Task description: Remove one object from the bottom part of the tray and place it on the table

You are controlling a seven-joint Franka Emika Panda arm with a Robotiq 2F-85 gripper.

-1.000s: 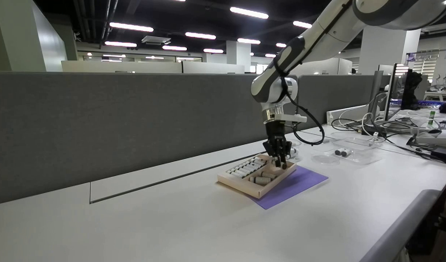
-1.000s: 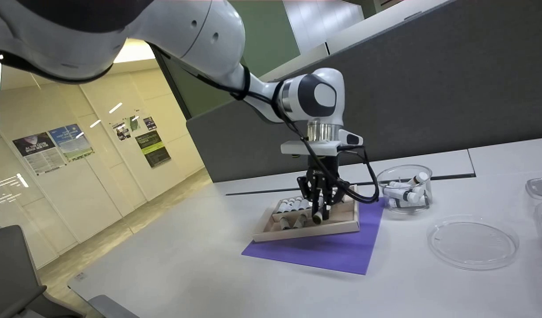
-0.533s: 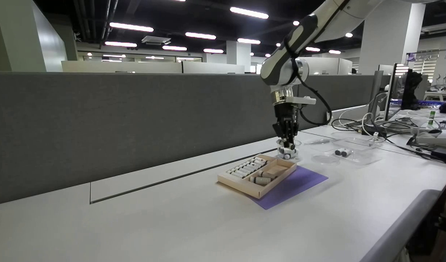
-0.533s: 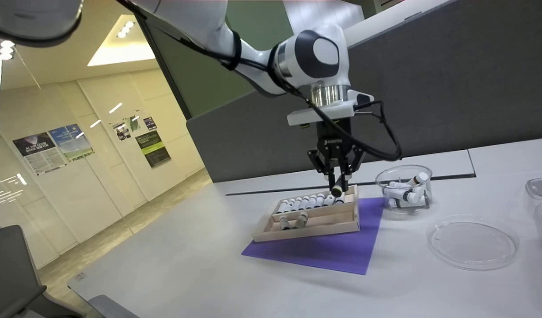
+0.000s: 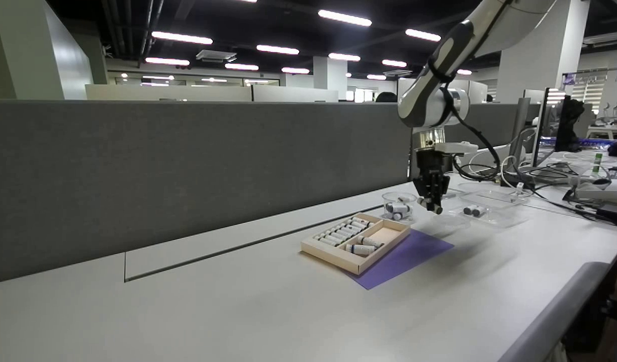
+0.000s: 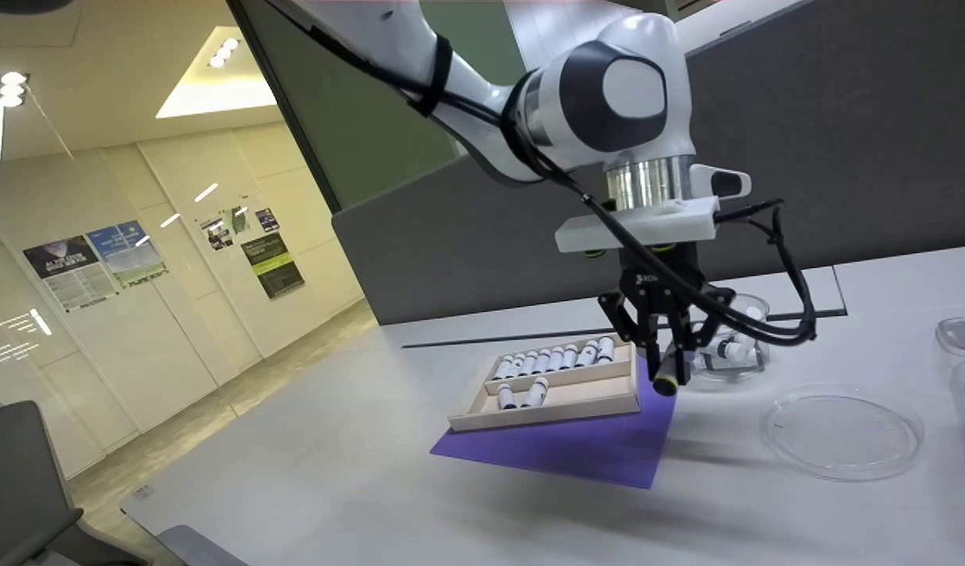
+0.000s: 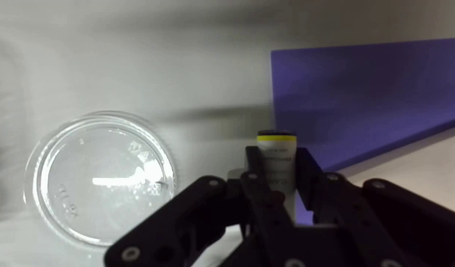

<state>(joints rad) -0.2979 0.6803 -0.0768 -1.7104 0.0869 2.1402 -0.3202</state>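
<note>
1. Gripper [image 6: 668, 366]: mostly closed, clamped on one small white tube [image 7: 277, 146]. Jaws stand either side of it, both against its body.
2. Tube sits crosswise in the grip. In the wrist view, its dark end with a yellow band pokes out past the fingers [image 7: 306, 164]; in an exterior view that end faces the camera.
3. Gripper and tube are both up in the air over the table [image 6: 333, 479]; shadows fall on the white top.
4. Purple sheet [image 6: 561, 456]: flat on the table. Its edge shows just behind the tube in the wrist view; can't tell if the tube is directly over it.
5. Clear jar [image 5: 386, 202]: on the table near the gripper, holds several white tubes.
6. Clear round dish [image 7: 101, 181]: on the table, left of the gripper in the wrist view, apart from the tube.
7. Tray [image 6: 553, 410]: opposite side from the dish, apart from the tube, partly on the purple sheet. Two tubes [image 6: 535, 392] lie in its bottom compartment, a row of white tubes [image 6: 555, 358] in the upper one.
8. Grey partition [image 5: 197, 191]: behind the table.
</note>
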